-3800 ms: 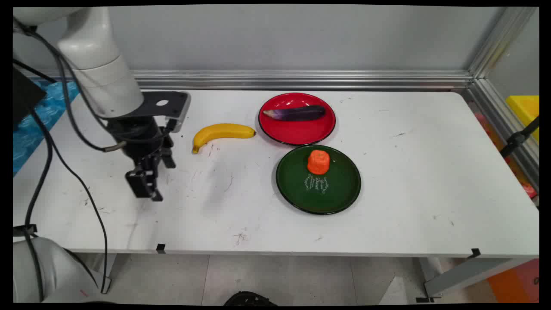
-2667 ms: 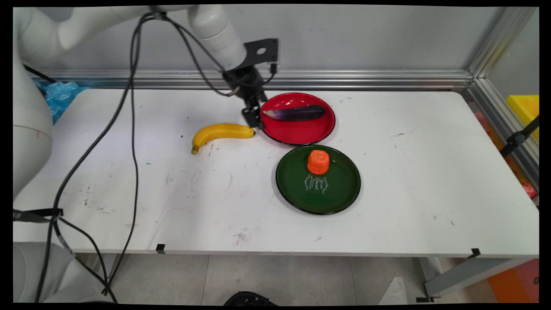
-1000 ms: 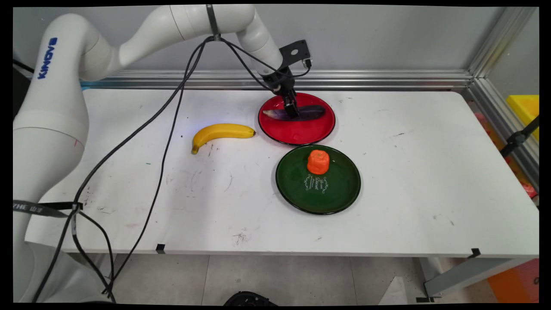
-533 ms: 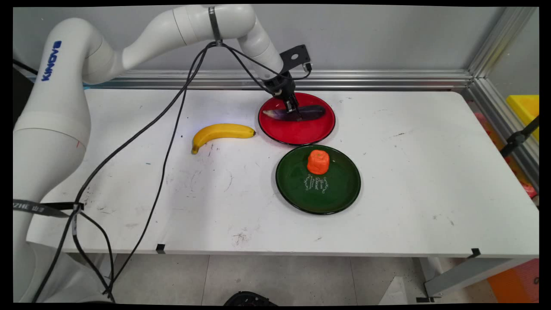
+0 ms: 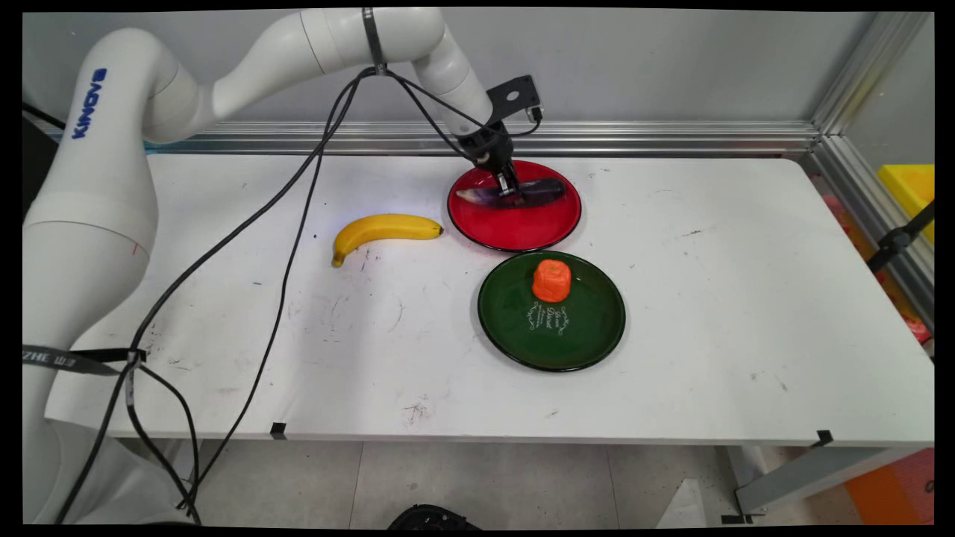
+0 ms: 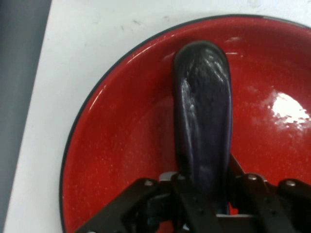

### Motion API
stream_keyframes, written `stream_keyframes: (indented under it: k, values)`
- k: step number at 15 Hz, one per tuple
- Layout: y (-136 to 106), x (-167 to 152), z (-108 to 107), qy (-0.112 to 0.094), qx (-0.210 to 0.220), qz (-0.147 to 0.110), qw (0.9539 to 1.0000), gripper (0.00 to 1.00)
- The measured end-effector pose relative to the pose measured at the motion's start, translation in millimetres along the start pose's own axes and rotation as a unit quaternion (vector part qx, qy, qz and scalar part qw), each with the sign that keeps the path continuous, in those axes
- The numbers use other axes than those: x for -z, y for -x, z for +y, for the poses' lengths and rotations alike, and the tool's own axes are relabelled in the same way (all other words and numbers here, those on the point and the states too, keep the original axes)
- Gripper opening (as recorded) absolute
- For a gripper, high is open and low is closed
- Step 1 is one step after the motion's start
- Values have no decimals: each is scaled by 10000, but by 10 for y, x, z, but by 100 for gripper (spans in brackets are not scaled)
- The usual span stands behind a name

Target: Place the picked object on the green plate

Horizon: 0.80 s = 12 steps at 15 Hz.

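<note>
Hand view: the claw [image 6: 206, 204] was clamped around the eggplant [image 6: 204, 116], which was pointed toward 12 o'clock on the red plate [image 6: 121, 141].

wall [image 5: 597, 67]: plain pale grey, running behind the tabletop's far edge.
rail [image 5: 634, 138]: ribbed aluminium strip along the wall's foot, meeting a slanted aluminium post [image 5: 858, 74] at the right corner.
tabletop [image 5: 709, 335]: white, scuffed with dark marks, small black clips on its near edge.
floor [image 5: 485, 485]: pale grey tiles below the near edge.
yellow bin [image 5: 910, 194]: beyond the right rail.
</note>
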Motion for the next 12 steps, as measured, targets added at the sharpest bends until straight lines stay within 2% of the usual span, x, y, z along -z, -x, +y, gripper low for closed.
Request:
stream_keyframes:
  k: [3,7,12]
  values:
    - [-100,163,62,-20,-89,-9,10000,0]
    - [-245,388,259,10,-70,20,10000,0]
    - [-466,603,790,207,-33,167,9996,0]
